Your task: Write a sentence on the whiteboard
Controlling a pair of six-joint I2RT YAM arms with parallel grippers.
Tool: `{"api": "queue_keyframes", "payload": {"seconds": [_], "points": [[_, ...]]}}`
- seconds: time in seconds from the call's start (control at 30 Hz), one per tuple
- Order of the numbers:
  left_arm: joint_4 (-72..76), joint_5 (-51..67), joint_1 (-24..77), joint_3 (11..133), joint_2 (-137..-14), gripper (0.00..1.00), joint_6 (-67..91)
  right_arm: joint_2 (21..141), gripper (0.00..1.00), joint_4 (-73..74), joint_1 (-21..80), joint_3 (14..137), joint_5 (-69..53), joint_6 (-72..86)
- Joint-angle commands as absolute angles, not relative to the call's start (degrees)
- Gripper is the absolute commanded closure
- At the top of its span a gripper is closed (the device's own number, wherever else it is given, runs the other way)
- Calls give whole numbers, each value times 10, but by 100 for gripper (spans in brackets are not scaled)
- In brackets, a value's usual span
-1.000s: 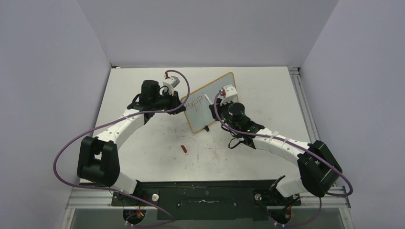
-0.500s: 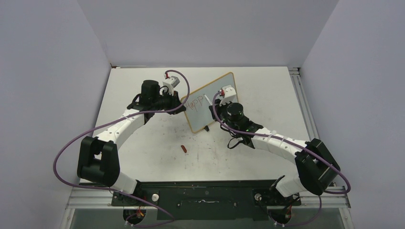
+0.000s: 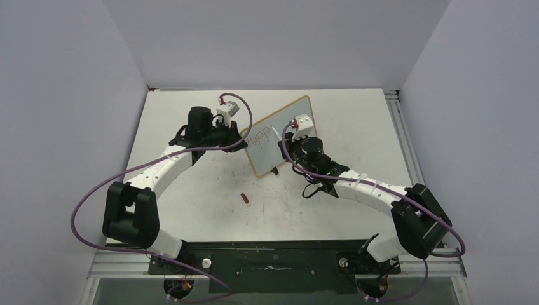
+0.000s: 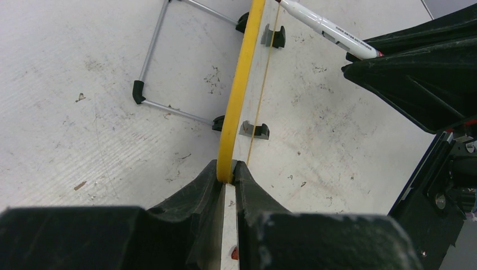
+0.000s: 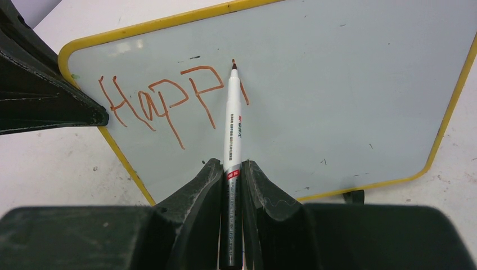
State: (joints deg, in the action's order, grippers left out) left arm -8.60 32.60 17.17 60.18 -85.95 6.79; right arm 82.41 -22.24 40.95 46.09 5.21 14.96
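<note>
The whiteboard (image 3: 287,130) with a yellow frame stands tilted at the table's middle back; it fills the right wrist view (image 5: 337,90). Red lettering (image 5: 163,98) on it reads "Happ" plus a short stroke (image 5: 244,93); it also shows in the top view (image 3: 259,136). My left gripper (image 4: 232,166) is shut on the board's yellow edge (image 4: 241,84) at its left corner. My right gripper (image 5: 232,167) is shut on a white marker (image 5: 232,124), whose dark tip (image 5: 233,66) is at the board, just above the last stroke. The marker also shows in the left wrist view (image 4: 329,29).
A small red marker cap (image 3: 245,198) lies on the white tabletop in front of the board. The board's wire stand (image 4: 169,62) and black feet (image 4: 254,129) rest on the scuffed table. Grey walls close in on both sides and the back.
The right arm has shifted slightly, the marker tip moving a little on the board near the last stroke. The left arm and the board have not moved.
</note>
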Motion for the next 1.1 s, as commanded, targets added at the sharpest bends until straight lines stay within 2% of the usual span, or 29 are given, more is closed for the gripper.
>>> {"api": "queue_keyframes", "payload": {"seconds": [0.0,0.17,1.07], "points": [[-102,317,177,618,-841,100,53,796,95,-249,411,470,73,143],[-103,315,177,619,-841,100,53,769,95,-232,410,459,91,142],[-104,315,177,618,-840,100,51,810,95,-232,399,456,69,148]]}}
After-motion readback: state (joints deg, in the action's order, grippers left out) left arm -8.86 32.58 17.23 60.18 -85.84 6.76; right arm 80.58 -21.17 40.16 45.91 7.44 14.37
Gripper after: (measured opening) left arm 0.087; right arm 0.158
